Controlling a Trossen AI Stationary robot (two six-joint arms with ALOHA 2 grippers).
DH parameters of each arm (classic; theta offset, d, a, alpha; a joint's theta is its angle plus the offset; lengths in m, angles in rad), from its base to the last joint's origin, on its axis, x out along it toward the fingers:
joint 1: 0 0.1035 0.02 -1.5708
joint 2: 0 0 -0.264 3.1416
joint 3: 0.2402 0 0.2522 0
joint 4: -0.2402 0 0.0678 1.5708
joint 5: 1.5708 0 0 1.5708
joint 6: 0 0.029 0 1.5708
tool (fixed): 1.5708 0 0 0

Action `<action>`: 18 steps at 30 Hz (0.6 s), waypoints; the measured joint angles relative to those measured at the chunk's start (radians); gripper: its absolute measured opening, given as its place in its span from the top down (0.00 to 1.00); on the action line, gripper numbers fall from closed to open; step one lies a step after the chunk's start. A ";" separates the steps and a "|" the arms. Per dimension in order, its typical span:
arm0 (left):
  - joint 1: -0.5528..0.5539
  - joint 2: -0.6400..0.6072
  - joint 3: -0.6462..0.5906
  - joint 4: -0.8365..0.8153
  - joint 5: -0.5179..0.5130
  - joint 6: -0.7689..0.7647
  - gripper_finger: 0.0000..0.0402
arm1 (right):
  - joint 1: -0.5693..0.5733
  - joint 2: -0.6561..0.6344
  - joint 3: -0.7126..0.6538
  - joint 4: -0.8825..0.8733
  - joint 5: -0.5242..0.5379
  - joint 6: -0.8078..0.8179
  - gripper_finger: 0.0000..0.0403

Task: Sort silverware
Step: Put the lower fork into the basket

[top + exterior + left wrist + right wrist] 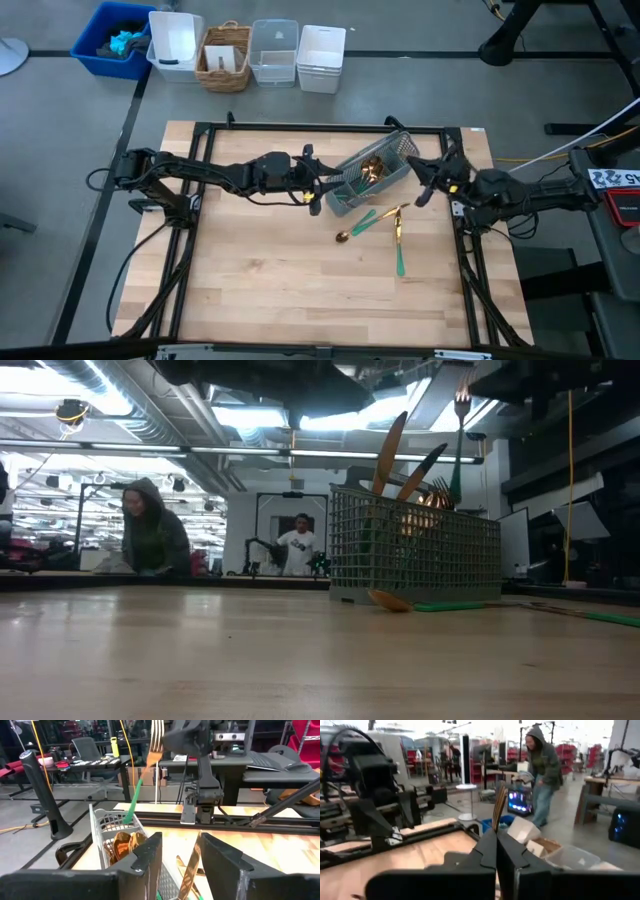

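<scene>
The grey wire-mesh caddy [372, 172] [415, 550] stands on the table, slanted. Gold-headed silverware [127, 845] stands in it, and two knives [388, 450] stick up out of it. A spoon [343, 237] and other teal-handled pieces [400, 255] lie flat on the wood in front of it. My right gripper [422, 193] [496, 832] is at the caddy's right end, shut on a fork [461, 405] [155, 745] that stands tines up. My left gripper [318, 192] [180, 850] is above the caddy's near-left end, fingers apart. My right gripper pinches the fork between its two shut fingers, coming in level from the table's right. The gold head [499, 805] rises edge-on just above the fingertips. The fork stands nearly upright, its teal handle [132, 802] slanting down toward the caddy. My left gripper's fingers [150, 855] hang well above the caddy's end wall [107, 835], not touching it.
A black frame rail [320, 128] runs round the table. Beyond the far edge stand a blue bin [110, 40], a wicker basket [225, 55] and white and clear bins [320, 55]. People [150, 530] are in the room behind. Bare wood [260, 280] lies toward the near edge.
</scene>
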 joint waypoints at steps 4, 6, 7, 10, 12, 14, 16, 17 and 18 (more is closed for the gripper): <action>0.000 0.000 0.000 0.001 0.000 0.000 0.69 | 0.000 0.049 0.000 0.022 0.000 0.031 1.00; 0.000 0.000 0.000 0.000 0.000 0.000 0.69 | 0.000 0.063 0.000 0.031 -0.001 0.034 1.00; -0.002 0.000 0.000 0.001 0.000 -0.002 0.69 | 0.000 0.067 0.000 0.036 0.000 0.045 1.00; -0.002 0.000 0.000 0.001 0.000 -0.021 0.69 | 0.000 0.074 0.000 0.018 0.000 0.105 1.00; -0.002 0.000 0.000 0.001 0.000 -0.029 0.69 | 0.000 0.082 0.000 -0.002 0.000 0.140 1.00; -0.002 0.000 0.000 0.001 0.000 -0.027 0.69 | 0.000 0.093 0.000 -0.026 0.008 0.162 1.00; -0.002 0.000 0.000 0.001 0.000 -0.028 0.69 | 0.000 0.108 0.000 -0.054 0.027 0.169 1.00; -0.002 0.000 0.000 0.001 0.000 -0.028 0.69 | 0.000 0.117 0.000 -0.059 0.032 0.174 1.00; -0.002 0.000 0.000 0.001 0.000 -0.028 0.69 | 0.000 0.127 0.000 -0.059 0.039 0.183 1.00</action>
